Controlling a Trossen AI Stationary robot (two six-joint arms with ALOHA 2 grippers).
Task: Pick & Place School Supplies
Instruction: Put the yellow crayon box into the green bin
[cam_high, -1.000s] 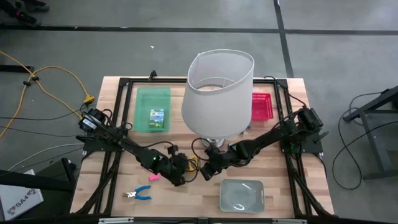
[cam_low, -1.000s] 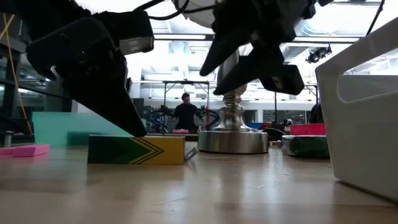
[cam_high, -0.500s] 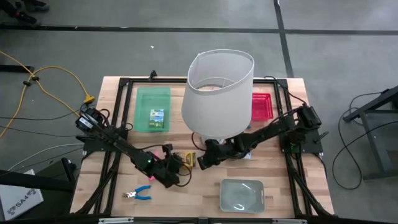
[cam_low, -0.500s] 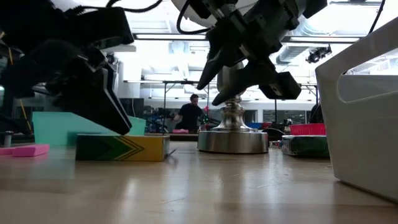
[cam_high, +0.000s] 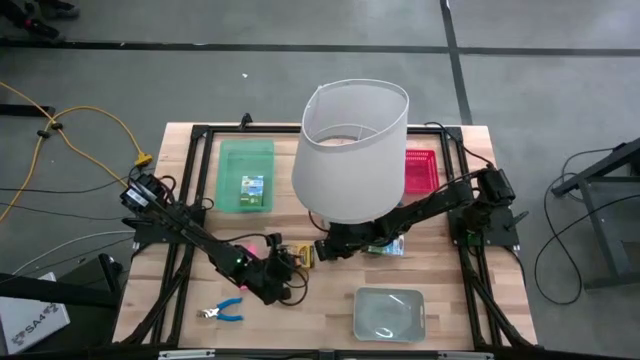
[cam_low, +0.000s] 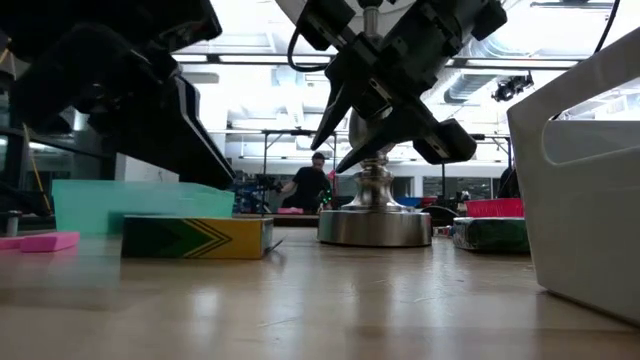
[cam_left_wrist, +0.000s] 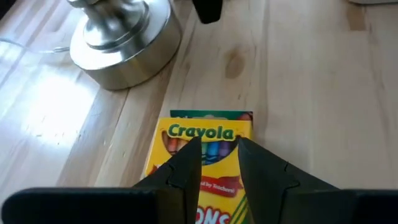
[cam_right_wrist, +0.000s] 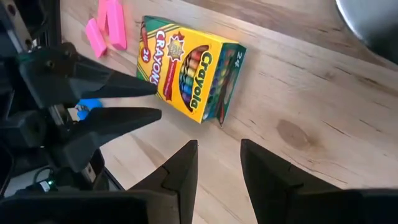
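Observation:
A yellow-green Crayola crayon box (cam_left_wrist: 205, 134) lies flat on the wooden table just in front of the lamp's metal base (cam_low: 375, 225). My left gripper (cam_left_wrist: 219, 149) hovers over the box's near part, fingers narrowly open, clear of its top in the low view (cam_low: 222, 180). Past the box's right end, near the lamp base, my right gripper (cam_right_wrist: 217, 149) hangs open above bare wood (cam_high: 322, 250). Two pink erasers (cam_right_wrist: 109, 28) lie left of the box, and blue-handled pliers (cam_high: 222, 312) lie near the front left.
The big white lampshade (cam_high: 350, 150) covers the table's middle. A green tray (cam_high: 246, 150) with a blue-green packet stands at the far left, a red tray (cam_high: 420, 170) at the far right, and a clear grey tray (cam_high: 388, 312) at the near right. A green box (cam_high: 385, 247) lies right of the lamp base.
My left gripper has risen off the crayon box, rolled and drawn back a little toward the table's left. The box has slid slightly leftward and still lies flat. My right gripper has gone toward the far edge and the lamp base, rolling as it went.

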